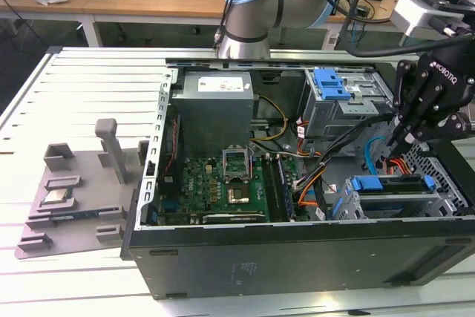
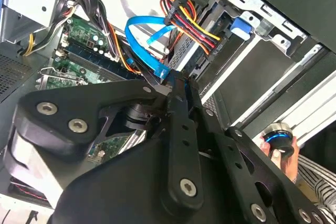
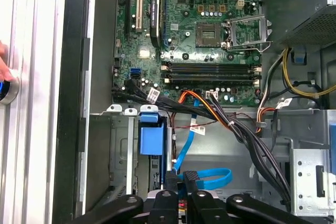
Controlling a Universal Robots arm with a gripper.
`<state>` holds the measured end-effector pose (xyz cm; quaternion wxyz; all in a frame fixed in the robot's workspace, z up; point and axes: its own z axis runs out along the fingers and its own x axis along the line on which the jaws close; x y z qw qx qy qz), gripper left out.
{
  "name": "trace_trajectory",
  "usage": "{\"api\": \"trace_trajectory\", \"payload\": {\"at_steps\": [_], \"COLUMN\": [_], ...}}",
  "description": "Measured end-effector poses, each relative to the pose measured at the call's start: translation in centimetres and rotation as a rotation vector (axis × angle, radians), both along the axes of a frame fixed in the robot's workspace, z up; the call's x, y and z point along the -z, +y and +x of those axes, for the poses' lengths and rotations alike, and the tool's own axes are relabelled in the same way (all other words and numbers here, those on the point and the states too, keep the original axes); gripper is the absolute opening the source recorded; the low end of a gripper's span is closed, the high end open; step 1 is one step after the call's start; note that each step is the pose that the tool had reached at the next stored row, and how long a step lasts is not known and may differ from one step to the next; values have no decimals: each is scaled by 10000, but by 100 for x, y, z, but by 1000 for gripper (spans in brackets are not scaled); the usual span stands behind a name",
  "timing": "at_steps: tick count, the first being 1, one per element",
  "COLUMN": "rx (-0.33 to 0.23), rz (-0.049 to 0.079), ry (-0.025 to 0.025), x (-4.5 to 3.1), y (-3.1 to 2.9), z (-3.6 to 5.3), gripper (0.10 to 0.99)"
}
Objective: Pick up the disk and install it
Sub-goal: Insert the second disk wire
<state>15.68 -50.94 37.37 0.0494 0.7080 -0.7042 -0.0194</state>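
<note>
The disk [image 1: 392,185], a drive edged by its bright blue caddy, sits in the drive bay at the front corner of the open computer case [image 1: 297,257], on the exterior view's right. In the first wrist view the disk's blue caddy [image 3: 148,140] stands on edge in the bay; the second wrist view shows the blue caddy tab [image 2: 242,27]. My black gripper [image 1: 392,142] hangs just above the bay's inner end, beside a blue data cable [image 3: 210,176]. Its fingers [image 2: 178,129] are nearly shut with the cable between them, as the gripper [image 3: 181,178] also shows in the first wrist view.
Bundled power cables [image 2: 186,19] cross close to the fingertips. A blue latch on a silver cage [image 1: 330,83] sits further back, the motherboard [image 1: 223,183] in the case's middle. A grey parts stand [image 1: 74,191] lies on the exterior view's left. A person's hand [image 2: 283,153] holds a blue button.
</note>
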Motion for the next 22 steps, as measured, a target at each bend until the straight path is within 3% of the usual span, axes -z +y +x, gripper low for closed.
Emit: {"api": "trace_trajectory", "payload": {"at_steps": [2, 7, 12, 22], "rx": [0, -60, -257, -260], "rz": [0, -79, -87, -124], "ry": [0, 4, 24, 23], "x": [0, 23, 106, 246], "y": [-3, -98, -181, -188], "z": [0, 0, 1, 63], "gripper": [161, 161, 161, 161]}}
